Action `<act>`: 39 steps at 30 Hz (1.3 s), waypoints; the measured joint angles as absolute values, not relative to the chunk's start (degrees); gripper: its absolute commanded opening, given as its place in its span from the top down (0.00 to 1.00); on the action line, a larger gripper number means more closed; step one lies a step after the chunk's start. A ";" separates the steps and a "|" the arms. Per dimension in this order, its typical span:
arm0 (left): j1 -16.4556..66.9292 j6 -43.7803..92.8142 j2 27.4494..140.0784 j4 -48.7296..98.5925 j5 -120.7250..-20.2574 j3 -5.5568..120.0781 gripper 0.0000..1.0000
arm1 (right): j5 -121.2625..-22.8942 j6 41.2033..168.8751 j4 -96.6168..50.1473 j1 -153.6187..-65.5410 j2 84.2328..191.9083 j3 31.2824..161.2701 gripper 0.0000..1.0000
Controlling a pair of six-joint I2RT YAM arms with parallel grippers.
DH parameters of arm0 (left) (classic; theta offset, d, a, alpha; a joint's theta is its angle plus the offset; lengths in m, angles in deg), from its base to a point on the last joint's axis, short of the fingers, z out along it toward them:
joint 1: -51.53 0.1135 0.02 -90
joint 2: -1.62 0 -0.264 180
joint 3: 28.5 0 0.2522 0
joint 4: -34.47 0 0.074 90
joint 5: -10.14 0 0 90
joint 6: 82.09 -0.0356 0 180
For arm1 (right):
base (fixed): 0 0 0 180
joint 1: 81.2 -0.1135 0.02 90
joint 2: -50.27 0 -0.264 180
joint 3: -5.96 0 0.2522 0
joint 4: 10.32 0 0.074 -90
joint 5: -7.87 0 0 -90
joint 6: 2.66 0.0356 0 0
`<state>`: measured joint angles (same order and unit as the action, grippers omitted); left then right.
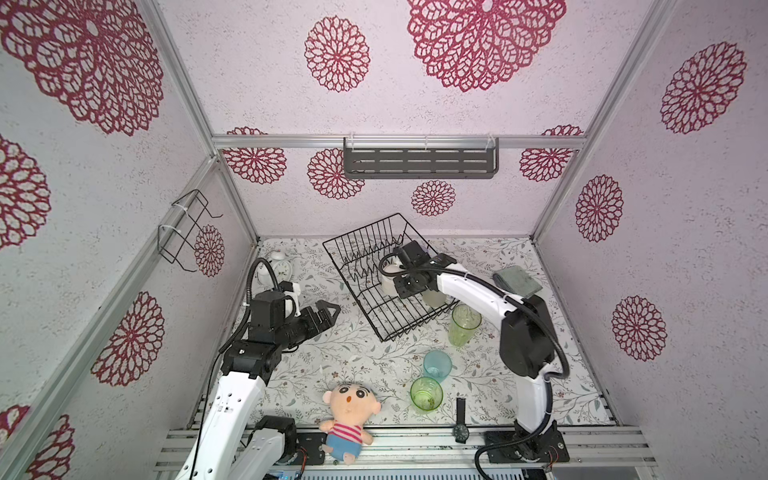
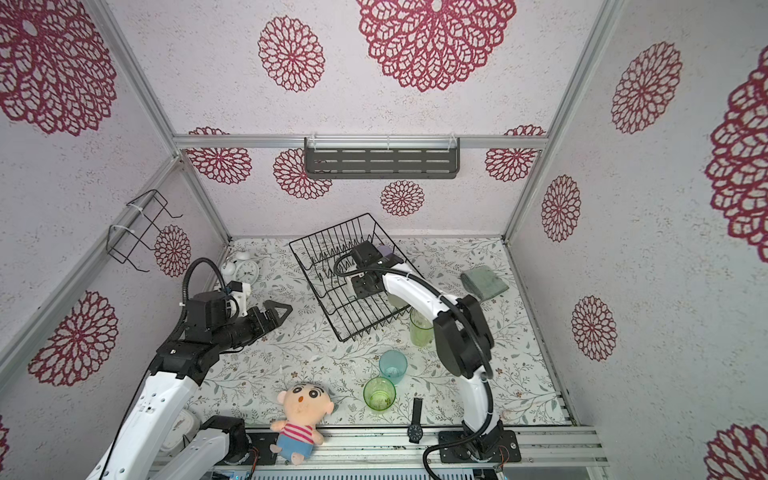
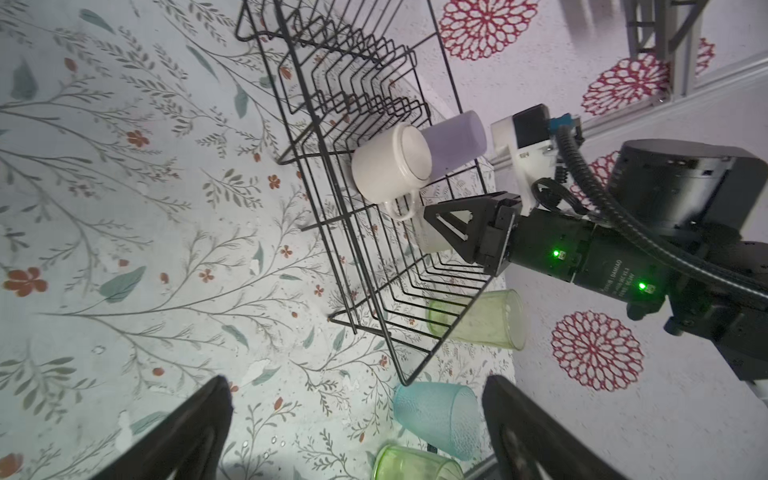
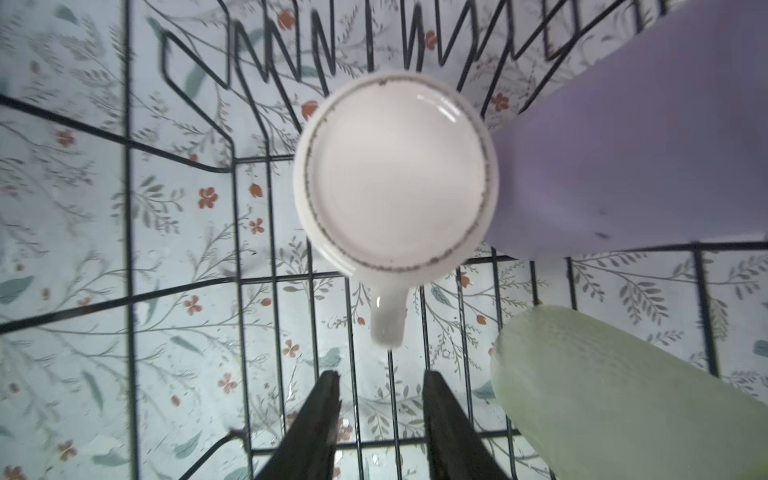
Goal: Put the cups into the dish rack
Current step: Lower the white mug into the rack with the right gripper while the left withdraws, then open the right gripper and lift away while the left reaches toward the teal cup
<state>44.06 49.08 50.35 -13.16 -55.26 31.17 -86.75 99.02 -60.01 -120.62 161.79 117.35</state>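
Underneath, bench: the bench [image 1: 374,357] has a floral cover and sits between patterned walls.
Dish rack: the black wire dish rack [image 1: 365,266] [image 2: 328,266] stands at the middle of the bench toward the back edge, turned at an angle to the edges. Three cups are inside it.
Right tool: the right tool [image 4: 380,376] hangs over the inside of the rack, pointing down. Its jaws are parted by a narrow gap with nothing between them, and the mug handle lies just beyond the tips, not touching them.
Left tool: the left tool [image 3: 357,380] hovers over the left part of the bench, well apart from the rack, with its jaws spread wide and nothing in them.
Doll: a plush doll [image 1: 351,415] lies at the front edge, its legs over the metal rail.
Cloth: a folded grey cloth [image 1: 517,280] lies near the right edge, toward the back.
White mug: the white mug [image 4: 395,170] [image 3: 390,162] is mouth down on the rack floor, next to the plate tines.
Lilac tumbler: the lilac tumbler [image 4: 623,158] [image 3: 455,141] stands in the rack right beside the mug.
Frosted beige tumbler: the frosted beige tumbler [image 4: 602,395] [image 1: 434,297] is in the rack by its front right side.
Far green tumbler: the far green tumbler [image 1: 463,328] stands mouth up on the bench, just outside the rack.
Teal tumbler: the teal tumbler [image 1: 437,365] stands mouth up between the two green ones.
Near green tumbler: the near green tumbler [image 1: 426,395] stands mouth up near the front edge.
Clock: a white alarm clock [image 1: 276,266] sits in the back left corner.
Watch: a black wristwatch [image 1: 461,419] lies across the front edge.
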 measured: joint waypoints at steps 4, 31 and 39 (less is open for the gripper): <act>38.14 48.90 50.00 -12.35 -55.28 31.17 0.04 | -88.57 98.85 -52.79 -120.62 147.81 105.33 0.46; -2.89 38.94 83.88 -15.69 -71.52 53.51 0.10 | -114.42 108.95 -21.36 -104.51 86.26 47.97 0.01; -4.66 37.34 94.09 -19.69 -73.38 56.81 0.13 | -114.38 108.99 -21.56 -104.24 84.16 47.95 0.01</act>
